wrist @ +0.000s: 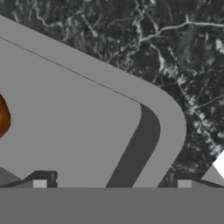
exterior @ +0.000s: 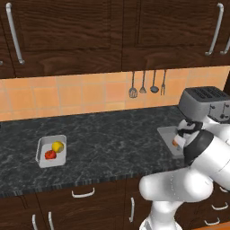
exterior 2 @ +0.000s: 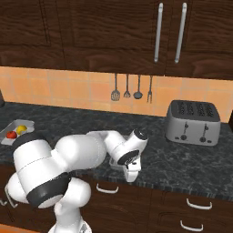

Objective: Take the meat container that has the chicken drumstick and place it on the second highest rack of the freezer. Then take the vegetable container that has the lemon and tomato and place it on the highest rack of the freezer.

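- My end effector (wrist: 112, 186) is right down over the meat container (wrist: 87, 118). In the hand view the two tips sit low in the frame, one inside the tray near the lower left, the other outside the rim at lower right.
- The tips are spread and straddle the tray's rim wall. They aren't pinching it yet, and I can't tell whether either tip touches it.
- I judge this as lining up a rim grasp, since the tray is too wide to span and the wall is the only part thin enough to clamp.
- The chicken drumstick (wrist: 2, 117) is cut off at the left edge of the hand view. It lies inside the tray, well away from the corner I'm over, so the tips should clear it.
- In the left base view the meat container (exterior: 167, 134) is at right of centre on the dark marble surface (exterior: 112, 134), just in front of the toaster (exterior: 204, 102). My arm covers most of it.
- In the right base view the wrist hangs over the front edge of the surface at centre, with the tray hidden under it.
- The vegetable container (exterior: 51, 151) is at lower left of the left base view, well apart from me, holding the lemon (exterior: 57, 146) and the tomato (exterior: 50, 154). It's untouched, which fits it being the second item.
- Step in hand looks like the first pickup, with no placing done yet.
- Risk: a one-sided rim grip could tilt the tray and let the drumstick slide.
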Tool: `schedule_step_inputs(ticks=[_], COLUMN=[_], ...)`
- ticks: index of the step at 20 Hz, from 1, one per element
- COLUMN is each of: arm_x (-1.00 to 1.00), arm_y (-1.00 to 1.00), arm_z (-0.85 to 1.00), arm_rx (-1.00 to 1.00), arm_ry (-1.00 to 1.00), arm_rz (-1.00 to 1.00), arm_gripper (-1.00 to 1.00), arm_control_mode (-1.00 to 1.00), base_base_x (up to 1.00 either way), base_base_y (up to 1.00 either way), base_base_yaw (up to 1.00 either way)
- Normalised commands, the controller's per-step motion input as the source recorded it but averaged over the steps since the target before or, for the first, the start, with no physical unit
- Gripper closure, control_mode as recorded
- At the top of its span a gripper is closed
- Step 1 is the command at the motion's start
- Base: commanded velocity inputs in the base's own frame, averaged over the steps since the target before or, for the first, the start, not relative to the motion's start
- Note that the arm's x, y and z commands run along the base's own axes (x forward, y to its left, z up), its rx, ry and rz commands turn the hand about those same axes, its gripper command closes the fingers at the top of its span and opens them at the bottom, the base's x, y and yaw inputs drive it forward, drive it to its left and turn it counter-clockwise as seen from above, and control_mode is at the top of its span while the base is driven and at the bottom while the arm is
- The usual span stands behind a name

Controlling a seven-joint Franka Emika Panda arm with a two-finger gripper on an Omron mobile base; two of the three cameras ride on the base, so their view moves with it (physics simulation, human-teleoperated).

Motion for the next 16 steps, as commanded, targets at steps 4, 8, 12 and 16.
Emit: schedule_step_inputs(ticks=[4, 8, 12, 16], arm_x=[-0.05, -0.01, 0.01, -0.48], arm_y=[0.03, 0.12, 0.14, 0.07], arm_z=[-0.24, -0.01, 0.0, 0.4], arm_rx=[0.0, 0.0, 0.0, 0.0], arm_ry=[0.01, 0.0, 0.05, -0.22], arm_rz=[0.0, -0.01, -0.03, -0.07], arm_gripper=[1.0, 1.0, 1.0, 1.0], arm_control_mode=[-1.0, -1.0, -1.0, -1.0], base_base_x=[0.0, 0.0, 0.0, 0.0], base_base_y=[0.0, 0.0, 0.0, 0.0], base_base_yaw=[0.0, 0.0, 0.0, 0.0])
